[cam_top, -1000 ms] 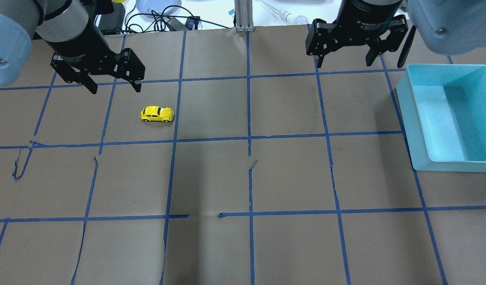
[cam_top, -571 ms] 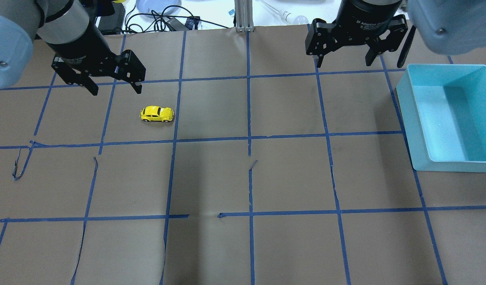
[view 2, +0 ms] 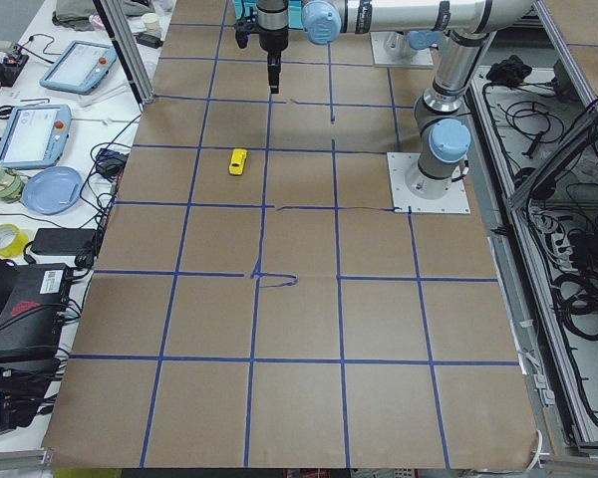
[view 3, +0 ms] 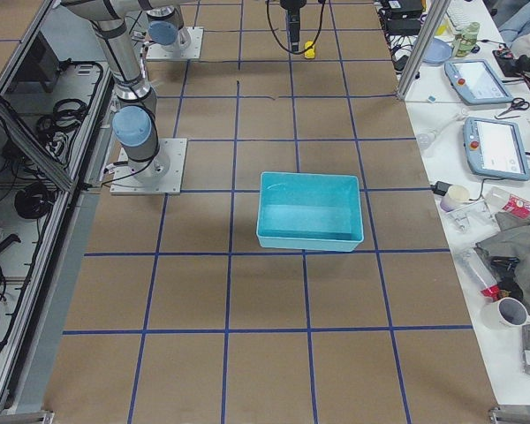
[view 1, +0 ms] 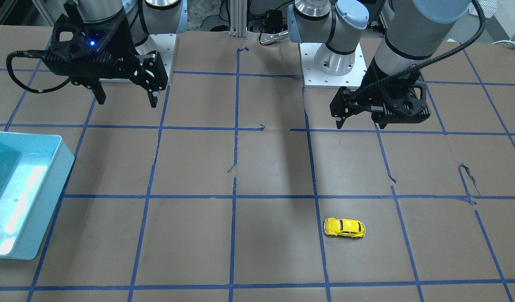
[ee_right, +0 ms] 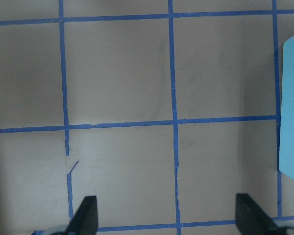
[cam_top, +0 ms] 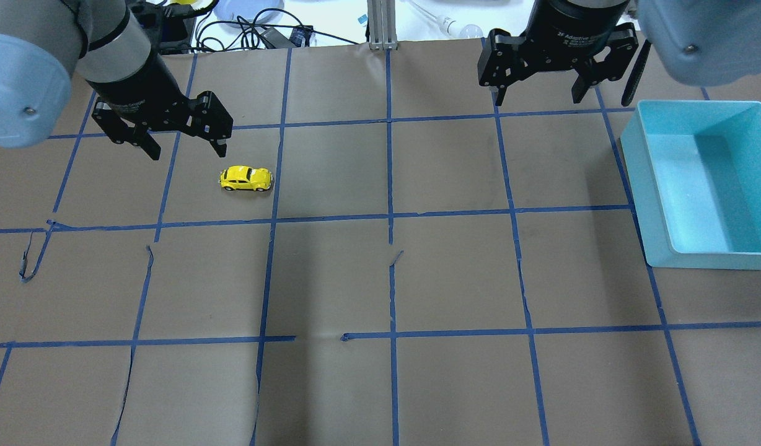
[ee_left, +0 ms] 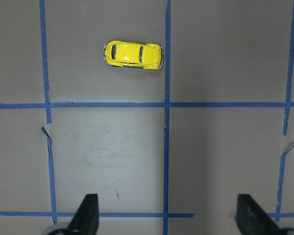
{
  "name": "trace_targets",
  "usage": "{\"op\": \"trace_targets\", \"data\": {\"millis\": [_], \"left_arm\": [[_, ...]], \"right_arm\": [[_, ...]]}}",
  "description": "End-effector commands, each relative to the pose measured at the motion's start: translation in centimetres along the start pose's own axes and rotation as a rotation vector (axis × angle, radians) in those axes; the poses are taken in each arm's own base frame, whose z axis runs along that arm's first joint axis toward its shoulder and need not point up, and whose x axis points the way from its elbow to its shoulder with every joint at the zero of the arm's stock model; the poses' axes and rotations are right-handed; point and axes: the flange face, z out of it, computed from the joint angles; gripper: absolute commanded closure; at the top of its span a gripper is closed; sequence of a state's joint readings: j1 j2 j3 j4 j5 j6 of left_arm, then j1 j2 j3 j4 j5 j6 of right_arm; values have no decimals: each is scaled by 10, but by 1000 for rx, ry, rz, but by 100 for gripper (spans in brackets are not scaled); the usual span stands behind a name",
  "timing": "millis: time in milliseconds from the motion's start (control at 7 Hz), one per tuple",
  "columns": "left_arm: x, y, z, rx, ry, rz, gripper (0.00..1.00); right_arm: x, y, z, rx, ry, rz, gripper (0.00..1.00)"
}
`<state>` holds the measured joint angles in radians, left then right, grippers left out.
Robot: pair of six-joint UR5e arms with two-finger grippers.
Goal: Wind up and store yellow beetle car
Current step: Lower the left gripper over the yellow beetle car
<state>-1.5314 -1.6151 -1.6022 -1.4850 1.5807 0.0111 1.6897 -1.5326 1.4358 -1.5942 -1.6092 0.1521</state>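
one camera looks down from behind the robot (view 1: 331, 58), one faces it across the table (cam_top: 455, 279), one at each end; wrist cameras point straight down, close. left wrist and overhead share the yellow beetle car (ee_left: 133, 54).

The yellow beetle car (ee_left: 133, 54) sits on its wheels in the upper part of the frame, lengthwise across the view. It rests on the brown table (ee_left: 230, 54), just left of a vertical blue tape line (ee_left: 167, 29) and above a horizontal one (ee_left: 88, 105). The left end effector (ee_left: 168, 218) is spread wide, its two dark fingertips (ee_left: 88, 213) at the bottom edge, well apart from the car, with nothing between them.
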Motion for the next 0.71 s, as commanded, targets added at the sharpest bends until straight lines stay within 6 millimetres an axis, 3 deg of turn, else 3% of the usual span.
{"op": "trace_targets", "data": {"millis": [0, 286, 571], "left_arm": [[-2, -18, 34, 64, 14, -178, 0], [-5, -32, 64, 75, 30, -707, 0], [-14, -44, 88, 39, 17, -1009, 0]], "right_arm": [[1, 0, 0, 0, 2, 2, 0], [-1, 1, 0, 0, 1, 1, 0], [2, -1, 1, 0, 3, 2, 0]]}}
